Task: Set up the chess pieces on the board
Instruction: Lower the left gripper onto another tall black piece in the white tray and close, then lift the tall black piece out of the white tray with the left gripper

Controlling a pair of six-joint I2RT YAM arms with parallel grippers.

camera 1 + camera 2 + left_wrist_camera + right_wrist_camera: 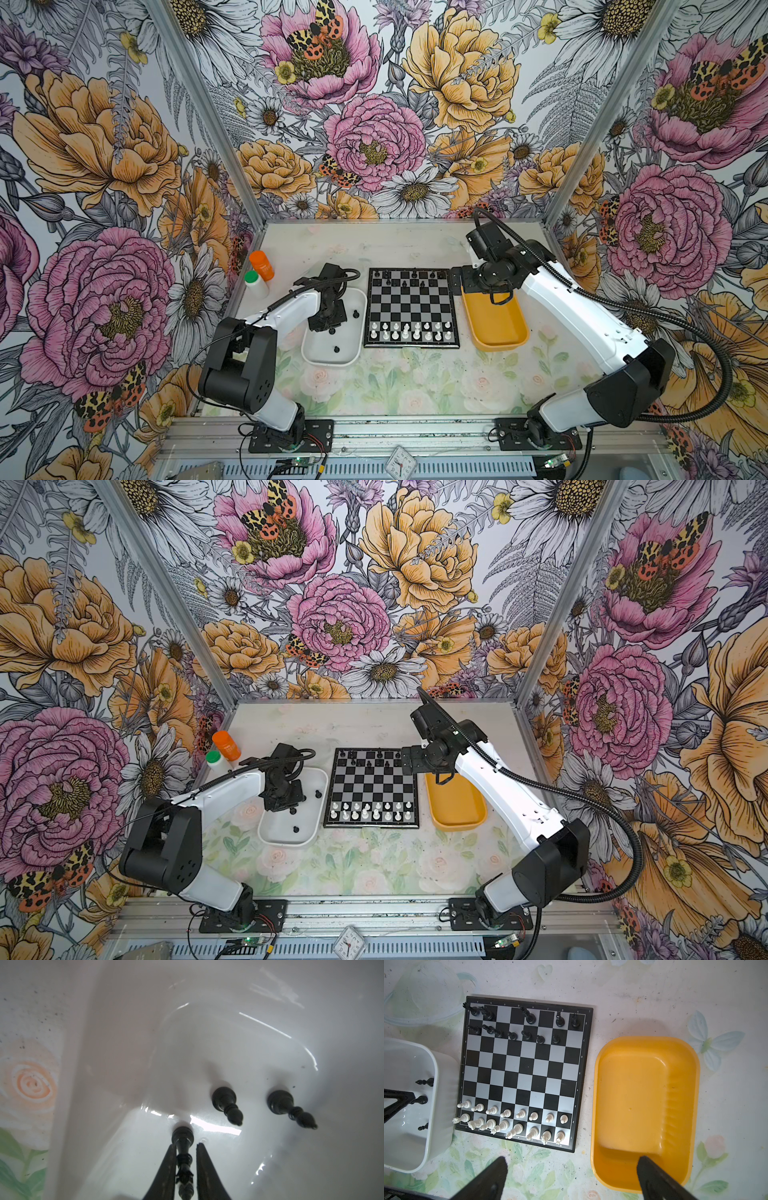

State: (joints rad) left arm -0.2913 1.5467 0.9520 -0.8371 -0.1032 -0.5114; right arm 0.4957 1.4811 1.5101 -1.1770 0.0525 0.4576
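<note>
The board (411,307) (371,789) (521,1072) lies in the middle of the table. Several white chess pieces (411,330) fill its two near rows. Several black chess pieces (405,278) (527,1036) stand on its two far rows, with gaps. My left gripper (328,328) (184,1159) reaches down into the white tray (332,361) (145,1043) and is shut on a tall black piece (182,1147), whose base is at the tray floor. Two more black pieces (225,1101) (280,1103) stand nearby in that tray. My right gripper (500,297) (572,1165) hangs open and holds nothing.
The yellow tray (494,328) (643,1095), right of the board, holds nothing; my right gripper is over its far end. An orange bottle (262,264) and a green-capped white bottle (254,282) stand at the far left. A small clock (400,462) lies on the front rail.
</note>
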